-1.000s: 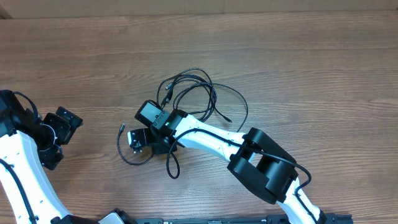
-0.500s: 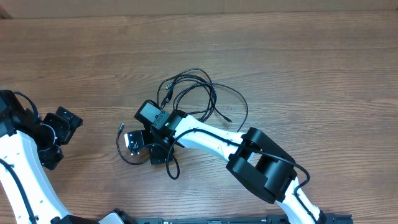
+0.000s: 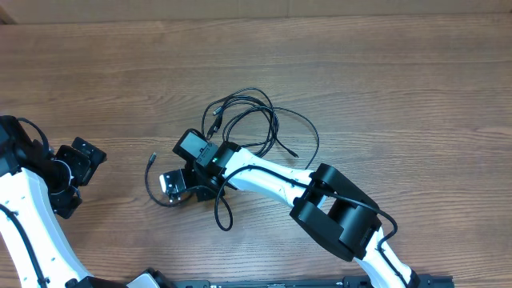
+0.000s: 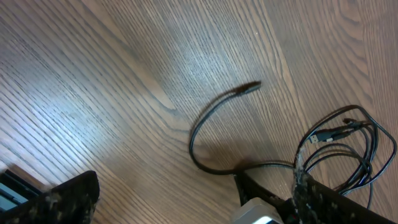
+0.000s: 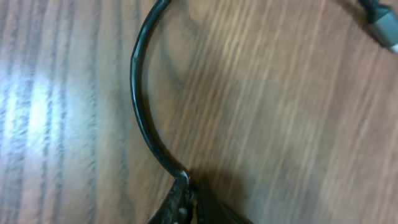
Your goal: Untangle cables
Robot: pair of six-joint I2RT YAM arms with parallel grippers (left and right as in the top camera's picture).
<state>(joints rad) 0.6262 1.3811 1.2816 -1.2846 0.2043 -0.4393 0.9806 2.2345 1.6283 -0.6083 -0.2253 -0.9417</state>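
At the far left the left arm [image 3: 24, 216] waits at the edge of the surface [image 3: 400, 80], its left pincer [image 3: 80, 178] spread wide, holding nothing and well apart from the cables [image 3: 248, 120]. Moving right, the first thing met is a lone plug [image 3: 150, 159], lying by itself on bare wood. From it a strand [image 4: 191, 144] curves toward the near side and into the right pincer [image 5: 186, 202], which is closed tight on it; the wrist view shows the tips pinching the cord just where it bends. Right of that grip sits the main heap, at mid-surface: several loops crossing over one another, with two plugs [image 3: 214, 126] side by side at its left edge and one more plug [image 3: 293, 151] at its right. A small loop [image 3: 222, 216] also hangs toward the near side, just beside the right arm [image 3: 272, 180], which reaches in from the near right. As for progress, I would call this an early stage. One end lies clear of the heap, but the loops in the middle are still crossed and no cord lies wholly on its own. Pulling each one free and laying it apart remains to be done. Counted: two arms, two pincers, four plugs in view, so perhaps two cords, though how many run through the heap cannot be told.
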